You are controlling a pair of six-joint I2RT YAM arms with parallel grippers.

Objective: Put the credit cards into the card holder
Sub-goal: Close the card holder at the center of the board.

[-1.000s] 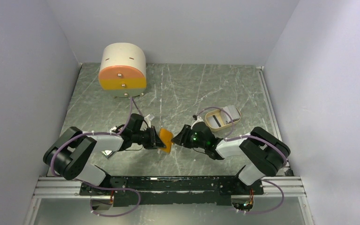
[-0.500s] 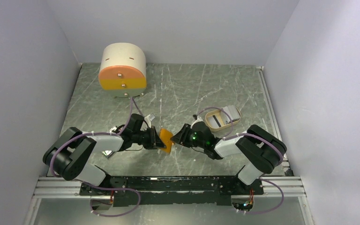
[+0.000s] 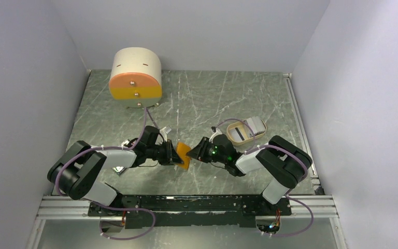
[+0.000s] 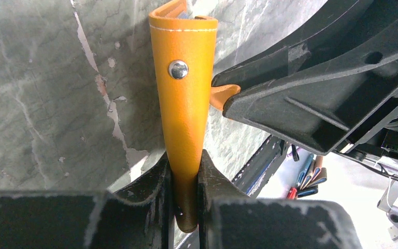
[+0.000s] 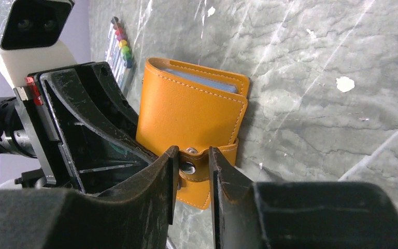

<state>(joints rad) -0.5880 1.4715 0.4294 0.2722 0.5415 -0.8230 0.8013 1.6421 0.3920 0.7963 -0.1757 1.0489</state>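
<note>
Marble-patterned table (image 3: 228, 98) carries the whole scene, with the round drawer box (image 3: 135, 78) at its far left. The right arm's elbow has swung inward toward the middle over the last second, while the left arm has not moved.

The oval tray (image 3: 237, 130) sits just behind the right arm. A pale card-like piece (image 3: 256, 124) leans at its far rim, probably the credit cards, and it is untouched.

The card holder (image 3: 184, 155) stays pinched in the left gripper at the near centre, held on edge. The shift therefore reads as the right arm adjusting its reach for the snap, and no card is near the holder yet.

The overhead view shows only an orange wedge between black fingers. The left wrist view shows the left gripper (image 4: 184, 171) clamped on the holder's folded lower edge, with the metal stud (image 4: 178, 69) facing the camera.

Only the right wrist view shows the right gripper (image 5: 193, 166) part open around the snap tab (image 5: 197, 174). It also shows the holder folded shut with a strip of pale blue lining (image 5: 202, 80) along its top, and coloured pens (image 5: 120, 46) lying beyond it.
</note>
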